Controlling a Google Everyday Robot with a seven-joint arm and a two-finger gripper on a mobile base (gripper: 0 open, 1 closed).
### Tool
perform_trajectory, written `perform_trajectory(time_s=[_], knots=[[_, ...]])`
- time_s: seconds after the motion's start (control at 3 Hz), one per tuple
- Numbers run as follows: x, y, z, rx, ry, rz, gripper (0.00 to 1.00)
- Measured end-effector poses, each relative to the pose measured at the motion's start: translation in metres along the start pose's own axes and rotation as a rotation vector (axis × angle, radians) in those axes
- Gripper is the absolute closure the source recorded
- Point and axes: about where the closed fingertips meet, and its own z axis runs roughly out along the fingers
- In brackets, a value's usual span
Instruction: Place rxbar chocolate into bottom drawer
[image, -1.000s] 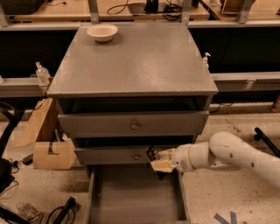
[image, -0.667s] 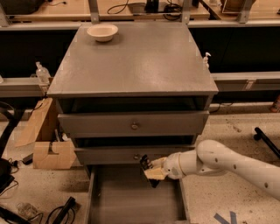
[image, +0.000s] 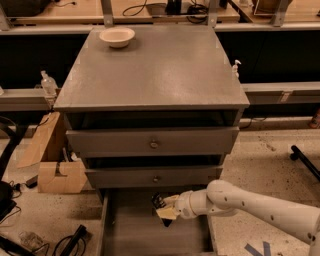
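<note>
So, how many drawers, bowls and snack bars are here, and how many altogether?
Drawers: 3, the top drawer, middle drawer and open bottom drawer.
Bowls: 1, the bowl on the cabinet.
Snack bars: 1, the snack bar held in the end effector above the bottom drawer.
Total: 5

Smooth white tubular arm (image: 260, 209), small dark dots along it, pale yellowish end effector (image: 166, 212) over the bottom drawer (image: 132, 235).

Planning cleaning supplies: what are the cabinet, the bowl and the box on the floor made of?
Cabinet: grey painted metal, probably; dull sheen on top. Bowl: pale, matte, maybe paper or ceramic. Box: brown cardboard, folded flaps. The gripper is over the open bottom drawer.
</note>
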Motion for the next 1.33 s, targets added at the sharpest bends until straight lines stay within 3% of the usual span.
perform_trajectory(time_s=[0.67,1.33], knots=[[0.018,-0.001,0.020,-0.042,-0.007,0.038,1.00],[0.079,-0.051,0.084,-0.138,0.024,0.109,1.00]])
